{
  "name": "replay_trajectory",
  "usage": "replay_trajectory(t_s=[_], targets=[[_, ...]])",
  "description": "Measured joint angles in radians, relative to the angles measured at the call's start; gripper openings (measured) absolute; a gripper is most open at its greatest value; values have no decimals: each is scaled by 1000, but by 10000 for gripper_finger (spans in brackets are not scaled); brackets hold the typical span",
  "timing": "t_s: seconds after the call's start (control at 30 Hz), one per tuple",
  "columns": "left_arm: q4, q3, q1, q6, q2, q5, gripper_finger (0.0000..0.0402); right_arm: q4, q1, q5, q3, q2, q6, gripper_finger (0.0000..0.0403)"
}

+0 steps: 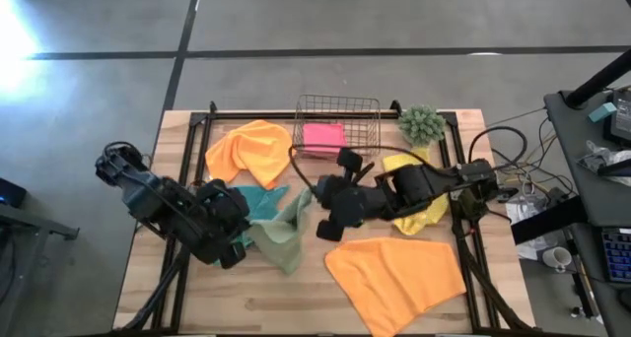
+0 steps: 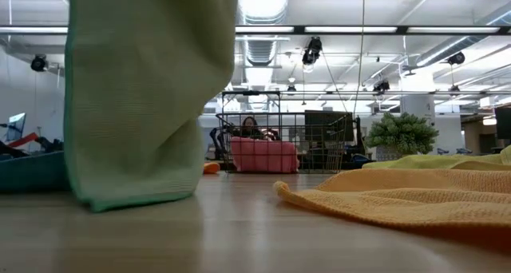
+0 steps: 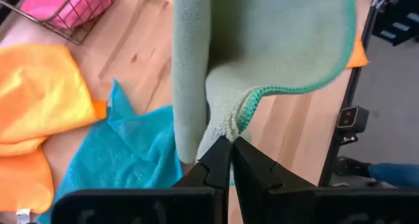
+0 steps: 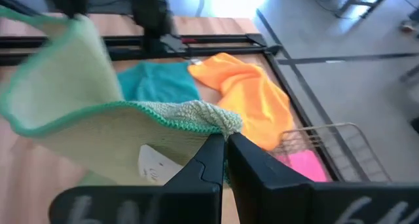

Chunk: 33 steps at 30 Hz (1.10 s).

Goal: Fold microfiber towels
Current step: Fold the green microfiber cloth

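Both my grippers are shut on the sage green towel (image 1: 281,234), which is lifted over the table's middle left and hangs as a broad sheet (image 2: 148,89) in the low view. My left gripper (image 1: 246,240) has its near-left end and my right gripper (image 1: 315,209) its far-right end. A teal towel (image 1: 258,201) lies under it. One orange towel (image 1: 251,152) lies at the far left and another (image 1: 394,278) spreads at the near right. A yellow towel (image 1: 419,199) lies under my right arm. A pink towel (image 1: 323,137) is in the basket. My left gripper pinches a corner of the sage towel by its stitched hem (image 3: 232,122) between its two fingers, slanting down from the table's left. The cloth is bunched at the fingertips. My right gripper pinches another hemmed corner (image 4: 222,122) between its two fingers, slanting down from the right. The towel sags between the two holds, and its lower edge (image 2: 136,199) hangs at the table top; I cannot tell whether it touches.
The copper wire basket (image 1: 338,105) stands at the far middle, and a small green plant (image 1: 422,125) stands to its right. Bare wood shows along the near left of the table (image 1: 217,303).
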Motion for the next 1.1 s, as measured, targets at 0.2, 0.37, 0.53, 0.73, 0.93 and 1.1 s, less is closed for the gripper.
replay_trajectory(t_s=[0.2,0.37,0.53,0.73,0.93,1.1], targets=[[0,-1,21,37,-68,-57,0,11,-61,54,1,-21,-6,8],[0,2,59,103,-108,-118,0,44,-99,101,1,-30,2,8],[0,2,97,174,-127,-180,0,31,-107,106,1,-31,81,8],[0,2,142,263,-128,-231,0,-38,-105,27,1,-41,184,8],[0,3,178,347,-132,-274,0,-106,-100,14,1,-46,245,8],[0,5,208,427,-142,-300,0,-145,-101,26,1,-63,225,8]])
